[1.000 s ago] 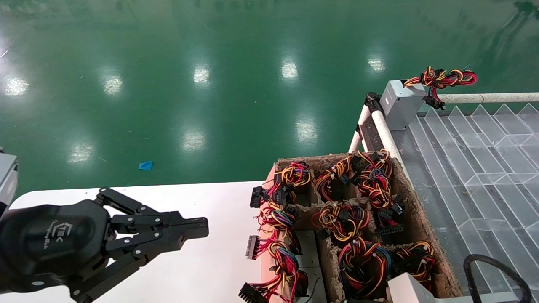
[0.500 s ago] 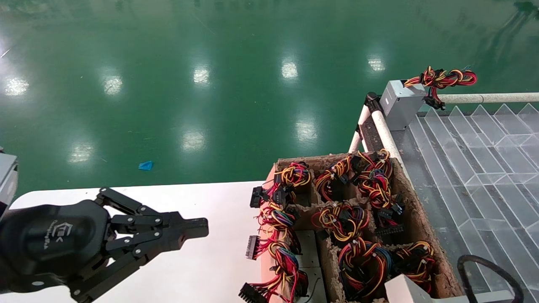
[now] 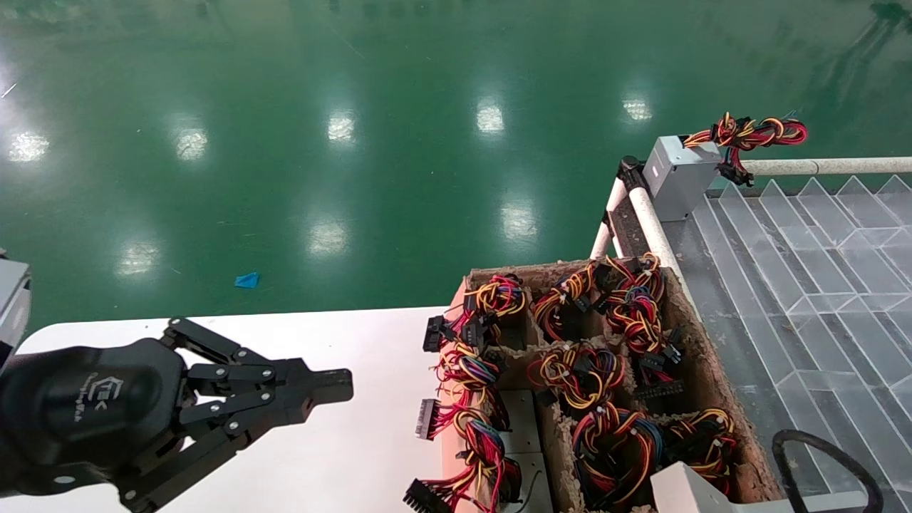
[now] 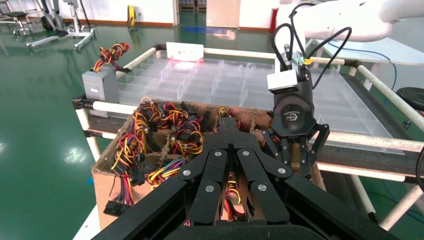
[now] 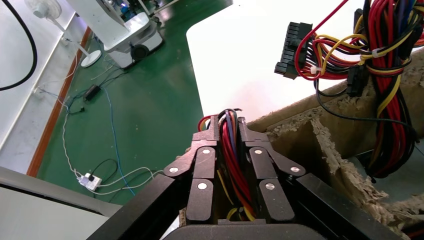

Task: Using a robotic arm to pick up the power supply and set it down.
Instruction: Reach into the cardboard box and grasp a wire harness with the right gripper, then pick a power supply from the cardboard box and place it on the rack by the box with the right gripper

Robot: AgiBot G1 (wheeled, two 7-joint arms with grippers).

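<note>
Green floor [image 3: 356, 142] fills most of the head view. A clear divided tray [image 3: 805, 271] lies on a pipe frame at right, and a grey power supply [image 3: 677, 178] stands on the frame's far corner, its wire bundle [image 3: 748, 133] hanging past the rail. Beside the tray, a cardboard box [image 3: 712, 385] with dividers holds more supplies under tangles of red, yellow and black wires. A white table [image 3: 342, 442] meets the box on its left. The left gripper [image 3: 335, 385] hovers over the table, fingers pressed together, holding nothing. The right gripper [image 5: 228, 132] is low at the box's near edge, fingers clamped on a wire bundle [image 5: 231, 150]; the unit below it is hidden.
</note>
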